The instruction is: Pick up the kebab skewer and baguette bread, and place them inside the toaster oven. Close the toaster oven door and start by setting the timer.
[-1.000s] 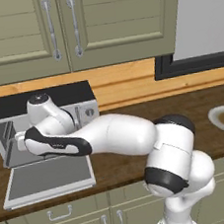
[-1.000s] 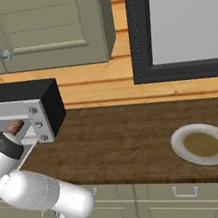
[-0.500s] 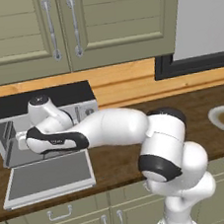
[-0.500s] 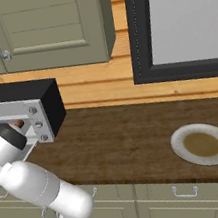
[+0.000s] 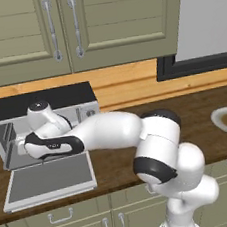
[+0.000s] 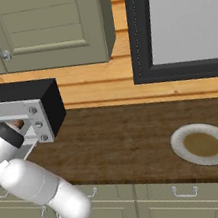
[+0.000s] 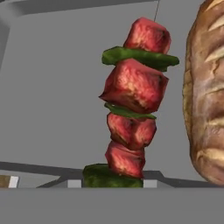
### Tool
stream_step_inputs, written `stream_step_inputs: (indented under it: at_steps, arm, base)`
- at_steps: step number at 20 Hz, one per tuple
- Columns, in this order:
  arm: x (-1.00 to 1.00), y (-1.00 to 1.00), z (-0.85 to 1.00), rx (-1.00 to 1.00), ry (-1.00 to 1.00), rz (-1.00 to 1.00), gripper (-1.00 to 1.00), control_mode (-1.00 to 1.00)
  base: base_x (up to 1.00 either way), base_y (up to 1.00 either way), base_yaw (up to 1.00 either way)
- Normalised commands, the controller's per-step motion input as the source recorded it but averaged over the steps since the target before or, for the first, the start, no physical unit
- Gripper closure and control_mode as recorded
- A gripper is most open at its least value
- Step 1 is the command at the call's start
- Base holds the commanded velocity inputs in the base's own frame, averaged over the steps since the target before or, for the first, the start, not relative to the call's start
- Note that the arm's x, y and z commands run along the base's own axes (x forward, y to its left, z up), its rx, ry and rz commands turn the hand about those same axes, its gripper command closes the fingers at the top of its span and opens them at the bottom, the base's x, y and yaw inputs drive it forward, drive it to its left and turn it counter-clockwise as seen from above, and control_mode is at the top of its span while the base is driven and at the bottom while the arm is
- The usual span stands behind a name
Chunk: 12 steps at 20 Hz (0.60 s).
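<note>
The toaster oven [image 5: 48,99] stands at the counter's left end, and its door [image 5: 48,178] lies dropped open flat in front. My gripper [image 5: 23,147] reaches into the oven's mouth. It is shut on the lower end of the kebab skewer [image 7: 131,100], whose red chunks and green slices rise straight ahead against the grey inner wall. The baguette bread [image 7: 208,96] lies close on the right of the skewer inside the oven. In the right base view, a brown bit of the baguette bread [image 6: 16,125] shows at the oven [image 6: 21,91] opening.
A white plate [image 6: 203,144] with brown contents sits far right on the wooden counter [image 6: 116,140]. Green wall cabinets [image 5: 59,26] hang above the oven. A dark-framed window [image 6: 176,18] is on the back wall.
The hand has pushed a little deeper into the oven with the skewer. The elbow and forearm have swung forward and up.
</note>
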Motion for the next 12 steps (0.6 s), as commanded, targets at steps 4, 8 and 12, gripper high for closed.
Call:
stream_step_inputs:
  at_steps: [4,8,12]
  arm:
    - [0.08,0.04,-0.14,0.0,0.0,0.0,1.0,-1.0]
    - [0.08,0.0,-0.13,0.0,0.0,0.0,1.0,-1.0]
    - [0.07,0.0,-0.11,0.0,0.0,0.0,-1.0,-1.0]
  base:
    - [0.0,0.0,0.0]
    - [0.0,0.0,0.0]
    - [0.0,0.0,0.0]
